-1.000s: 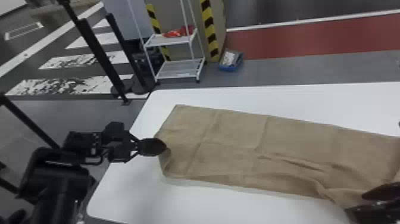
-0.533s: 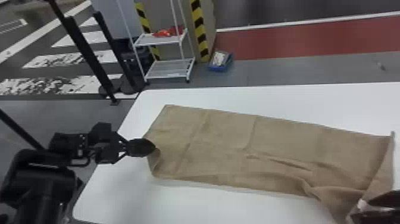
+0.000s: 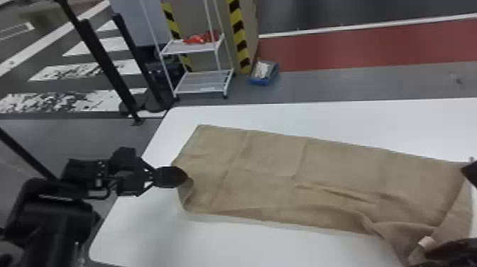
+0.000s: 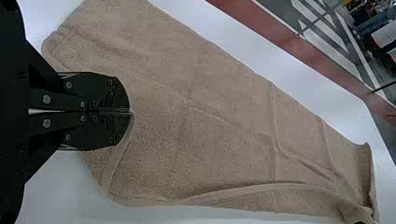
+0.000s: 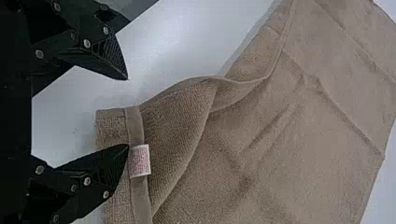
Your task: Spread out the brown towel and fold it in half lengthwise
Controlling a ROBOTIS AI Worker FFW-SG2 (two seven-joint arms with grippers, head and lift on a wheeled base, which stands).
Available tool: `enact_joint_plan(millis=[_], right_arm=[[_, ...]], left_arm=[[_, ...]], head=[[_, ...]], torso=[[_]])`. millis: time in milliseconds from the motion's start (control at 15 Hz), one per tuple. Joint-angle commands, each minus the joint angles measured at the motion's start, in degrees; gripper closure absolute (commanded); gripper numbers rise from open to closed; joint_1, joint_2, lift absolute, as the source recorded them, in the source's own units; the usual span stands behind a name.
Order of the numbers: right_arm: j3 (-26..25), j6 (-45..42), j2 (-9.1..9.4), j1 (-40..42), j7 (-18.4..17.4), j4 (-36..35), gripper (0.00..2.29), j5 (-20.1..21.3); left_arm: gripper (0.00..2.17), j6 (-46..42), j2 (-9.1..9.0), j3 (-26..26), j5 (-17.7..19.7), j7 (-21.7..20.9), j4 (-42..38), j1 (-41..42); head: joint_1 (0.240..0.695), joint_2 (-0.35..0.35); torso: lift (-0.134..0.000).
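The brown towel lies as a long strip across the white table, its near right corner turned and rumpled. At the towel's left end, my left gripper is shut on its edge; in the left wrist view the left gripper has its fingertips pressed together on the hem of the towel. My right gripper is at the right edge of the head view. In the right wrist view the right gripper stands open, one finger over the towel beside its white label, the other over bare table.
The white table has bare surface behind and in front of the towel. Beyond its far left edge stand a white shelf rack, a blue bin and black posts.
The right gripper's fingers have drawn slightly closer together near the towel's right end. The head view has shifted, so the table and the left arm sit differently in it. The left gripper still holds the towel's edge.
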Motion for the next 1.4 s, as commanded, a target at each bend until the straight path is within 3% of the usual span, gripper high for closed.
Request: enact_joint_plan(millis=[0,1333], right_arm=[[0.7,1.5,0.11,-0.5,0.2,0.4,0.5,0.5],[6.2,1.5,-0.41,-4.9,0.2,5.2,0.62,5.4]], left_arm=[[1.41,-0.4,0.01,0.2,0.1,0.0,0.4,0.0],[1.41,-2.8,0.45,0.5,0.4,0.2,1.8,0.0]], head=[[0.695,0.304],[0.695,0.297]], torso=[[-0.124],[-0.124]])
